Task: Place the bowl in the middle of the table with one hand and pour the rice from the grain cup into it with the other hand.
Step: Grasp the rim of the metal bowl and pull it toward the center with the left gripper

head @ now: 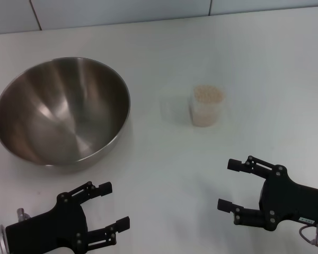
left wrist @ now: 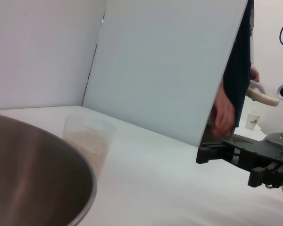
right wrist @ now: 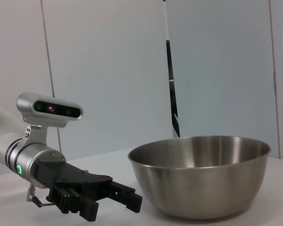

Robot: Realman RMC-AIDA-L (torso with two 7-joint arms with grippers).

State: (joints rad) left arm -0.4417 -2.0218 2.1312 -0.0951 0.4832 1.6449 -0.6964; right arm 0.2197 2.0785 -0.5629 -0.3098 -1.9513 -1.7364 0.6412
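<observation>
The steel bowl (head: 62, 110) sits on the white table (head: 164, 174) at the far left; it is empty. It also shows in the left wrist view (left wrist: 33, 174) and the right wrist view (right wrist: 200, 174). The clear grain cup (head: 207, 106), full of pale rice (head: 208, 94), stands upright to the right of centre; it shows in the left wrist view (left wrist: 88, 141) too. My left gripper (head: 112, 206) is open and empty at the near left, in front of the bowl. My right gripper (head: 230, 185) is open and empty at the near right, in front of the cup.
White panel walls (head: 148, 10) close off the back of the table. In the left wrist view a person's hand (left wrist: 223, 113) shows beyond the panel edge, off the table.
</observation>
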